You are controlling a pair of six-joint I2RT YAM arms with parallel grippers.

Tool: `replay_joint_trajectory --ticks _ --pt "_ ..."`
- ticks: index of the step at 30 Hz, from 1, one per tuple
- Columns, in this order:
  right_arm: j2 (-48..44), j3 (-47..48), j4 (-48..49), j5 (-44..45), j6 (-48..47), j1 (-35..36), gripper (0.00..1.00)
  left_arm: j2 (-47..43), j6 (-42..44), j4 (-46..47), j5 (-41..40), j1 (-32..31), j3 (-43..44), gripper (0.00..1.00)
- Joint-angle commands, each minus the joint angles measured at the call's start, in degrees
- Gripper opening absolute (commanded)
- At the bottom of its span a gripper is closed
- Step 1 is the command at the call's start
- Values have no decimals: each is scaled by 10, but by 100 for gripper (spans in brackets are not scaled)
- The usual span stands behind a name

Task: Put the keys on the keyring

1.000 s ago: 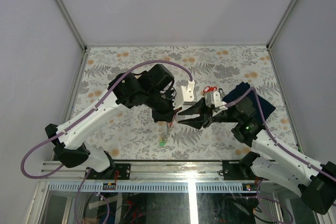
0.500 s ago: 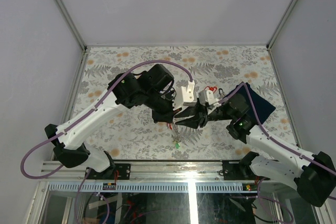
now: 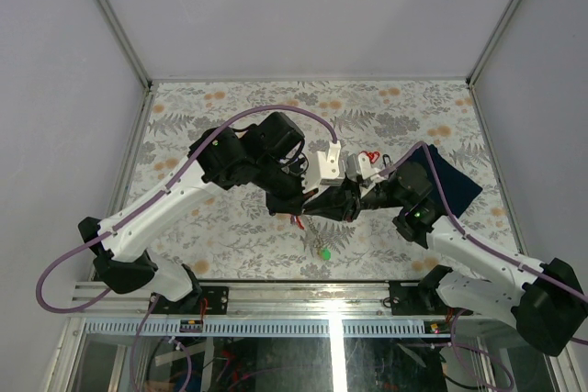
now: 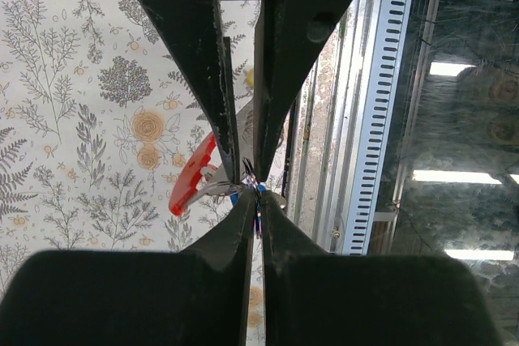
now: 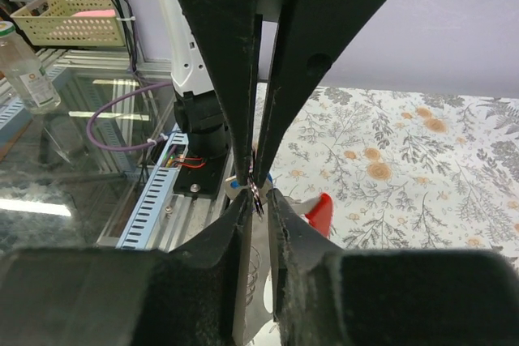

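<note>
Two grippers meet tip to tip above the table (image 3: 184, 126), towards the middle of its near edge. The left gripper (image 4: 247, 194) is clamped tight on the keys (image 4: 216, 189), a red tag (image 4: 190, 180) jutting out beside its tips; the right gripper (image 5: 258, 194) has its jaws almost together round a thin keyring (image 5: 254, 190), though whether it truly bites I cannot tell. A green tag (image 3: 323, 252) shows below them, hanging or lying, I can't say. With so little metal held, a small tug from either arm might slip the ring free. The keys' holes are hidden between the fingers (image 4: 186, 54)
</note>
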Motion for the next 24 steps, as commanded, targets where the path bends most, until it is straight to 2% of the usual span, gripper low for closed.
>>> replay_joint_trajectory --ticks 1,9,11,14,16,24 --pt "7 35 45 -14 18 2 16 -14 6 3 5 -4 25 0" --pt "10 62 -17 -20 17 2 0 -19 2 12 -5 -5 30 0" --pt "-3 57 -21 0 16 2 0 -25 1 18 -13 -4 30 6" --pt "-28 50 -28 41 11 2 0 -44 -1 38 -14 -5 17 21" --pt "-43 53 -39 54 4 2 0 -67 -2 59 -10 -4 1 26" --pt "-78 92 -87 50 -12 2 0 -181 -6 193 18 -4 -101 35"
